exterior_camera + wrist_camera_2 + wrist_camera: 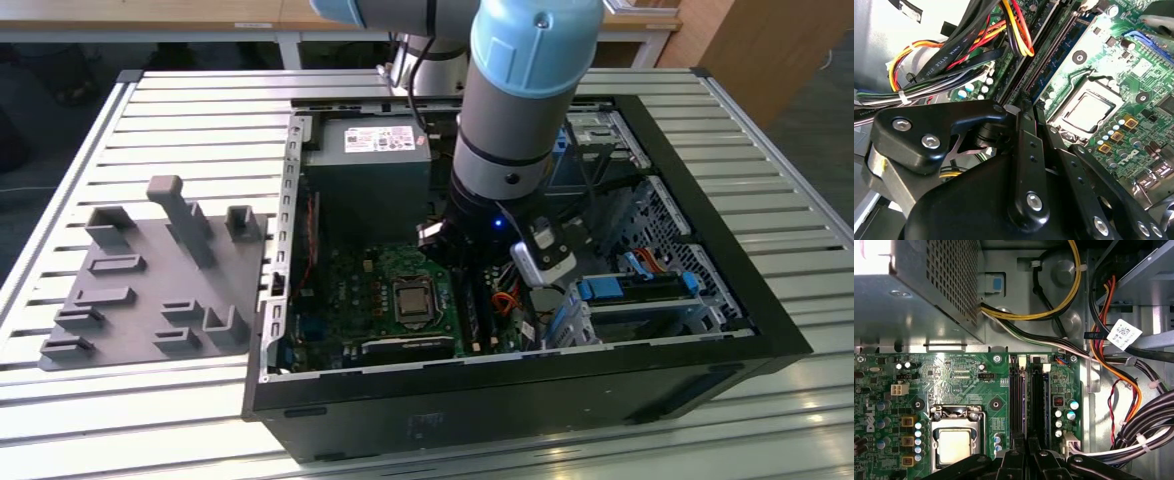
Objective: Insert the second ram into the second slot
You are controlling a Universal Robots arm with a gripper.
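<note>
1. One open computer case [747, 330] around the gripper [1024, 442].
2. One green motherboard [959, 385] under the gripper.
3. One processor socket [956, 440] beside the gripper.
4. Two black memory slots [1016, 395] running out from between the fingers in the first wrist view.
5. One grey power supply [367, 160] beyond the gripper.
6. One grey fixture tray [147, 290] well apart from the gripper, outside the case.
</note>
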